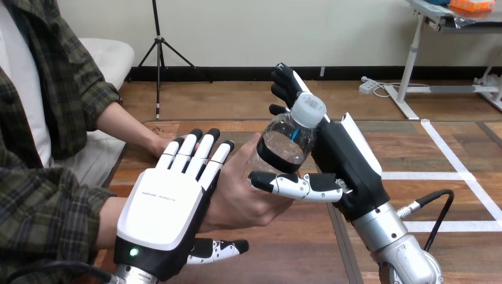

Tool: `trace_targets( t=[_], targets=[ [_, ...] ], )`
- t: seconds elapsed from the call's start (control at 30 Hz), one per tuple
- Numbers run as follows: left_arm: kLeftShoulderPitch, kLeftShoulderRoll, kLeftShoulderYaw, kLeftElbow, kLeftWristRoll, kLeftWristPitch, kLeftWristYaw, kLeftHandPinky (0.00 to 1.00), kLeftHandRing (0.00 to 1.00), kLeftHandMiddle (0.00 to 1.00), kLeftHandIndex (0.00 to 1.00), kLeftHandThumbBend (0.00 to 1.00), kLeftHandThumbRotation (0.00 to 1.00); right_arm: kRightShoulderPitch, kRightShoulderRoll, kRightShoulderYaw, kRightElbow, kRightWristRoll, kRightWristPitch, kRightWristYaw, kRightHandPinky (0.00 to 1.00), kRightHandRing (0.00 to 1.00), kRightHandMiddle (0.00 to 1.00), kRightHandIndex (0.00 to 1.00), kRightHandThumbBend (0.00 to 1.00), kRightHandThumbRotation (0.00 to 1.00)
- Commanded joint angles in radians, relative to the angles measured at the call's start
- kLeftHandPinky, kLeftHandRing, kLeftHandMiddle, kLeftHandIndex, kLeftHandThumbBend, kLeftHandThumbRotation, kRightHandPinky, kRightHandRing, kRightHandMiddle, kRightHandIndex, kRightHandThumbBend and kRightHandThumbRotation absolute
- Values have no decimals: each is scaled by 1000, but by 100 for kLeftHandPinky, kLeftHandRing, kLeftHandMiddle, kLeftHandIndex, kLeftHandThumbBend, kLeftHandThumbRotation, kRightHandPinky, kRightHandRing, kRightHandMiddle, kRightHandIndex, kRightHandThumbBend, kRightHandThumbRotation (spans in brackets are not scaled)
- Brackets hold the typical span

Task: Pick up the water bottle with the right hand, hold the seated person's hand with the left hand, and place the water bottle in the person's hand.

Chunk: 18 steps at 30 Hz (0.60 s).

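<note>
A clear water bottle [287, 141] with a white cap leans in the person's hand [243, 201], whose fingers wrap its lower part. My right hand [349, 163] stands behind and right of the bottle. Its fingers [286, 83] reach up nearly straight past the cap, and its thumb [293, 185] lies straight across the front of the bottle's base. My left hand [163, 207] lies back-up over the person's wrist. The left hand's fingers are straight on top, and its thumb [219, 248] shows below the wrist, not curled round it.
The person's other forearm [127, 127] rests on the wooden table [296, 254] at the back left, its hand partly hidden behind my left fingers. White tape lines [441, 176] cross the table at the right. A black cable [438, 204] loops beside my right forearm.
</note>
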Motion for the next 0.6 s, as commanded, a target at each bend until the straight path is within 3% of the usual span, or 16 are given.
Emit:
trace_targets(
  t=[0.0, 0.23, 0.47, 0.57],
  targets=[
    [-45, -5, -3, 5, -22, -20, 20, 100, 100, 100, 100, 100, 49, -33, -9, -7, -31, 17, -19, -9, 97, 100, 100, 100, 78, 16],
    [-48, -8, -2, 23, -48, -51, 56, 100, 100, 100, 100, 100, 49, -28, -9, -10, -33, 14, -15, -17, 97, 100, 100, 99, 78, 15],
    [-63, -23, -10, 98, -99, -161, 213, 100, 100, 100, 100, 98, 47, -16, -6, -15, -34, 13, -22, -28, 97, 100, 100, 99, 78, 16],
    [-72, -37, -16, 137, -122, -217, 286, 97, 100, 100, 100, 91, 50, -9, -2, -18, -34, 15, -27, -36, 97, 100, 100, 98, 78, 17]
  ],
)
